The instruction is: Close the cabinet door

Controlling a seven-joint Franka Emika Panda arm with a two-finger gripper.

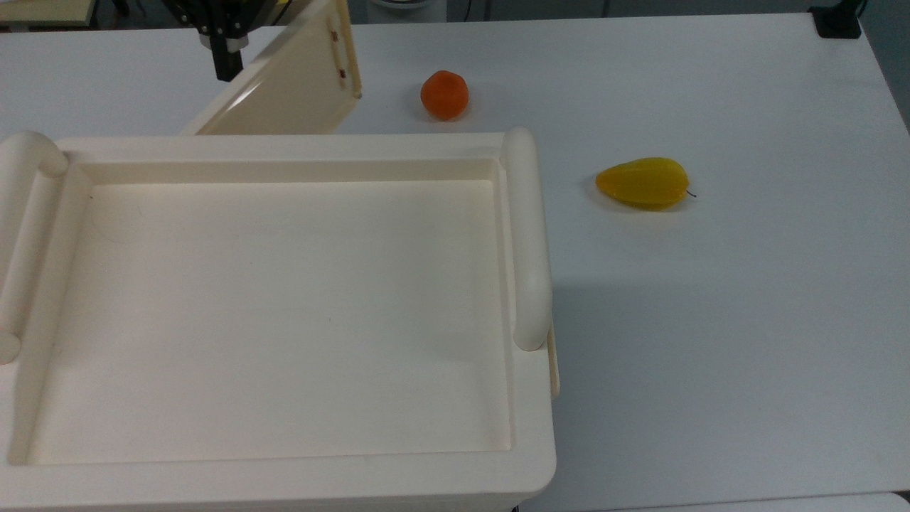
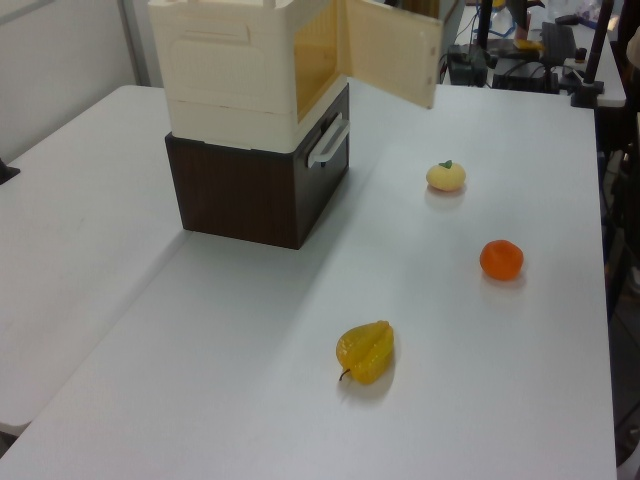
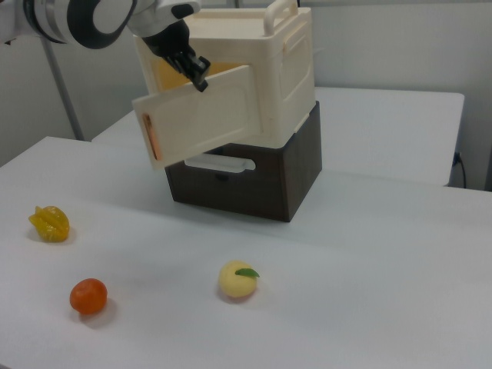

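The cream cabinet (image 1: 284,306) fills the top view's left, its recessed tray top facing up. In the right view the cabinet (image 3: 280,61) sits on a dark brown base. The cabinet door (image 1: 288,89) stands ajar, angled out from the cabinet's far edge, with reddish screw marks near its free edge. The same door (image 3: 204,115) hangs about half open in the right view, and the door (image 2: 392,50) is also half open in the left view. My gripper (image 3: 197,73) is at the door's upper edge on its outer side. In the top view my gripper (image 1: 227,65) is just left of the door.
An orange fruit (image 1: 444,94) lies just right of the door in the top view, a yellow starfruit (image 1: 643,183) farther right. A pale peach (image 3: 237,280) rests in front of the dark base (image 3: 246,181). The white table (image 1: 711,320) spreads wide to the top view's right.
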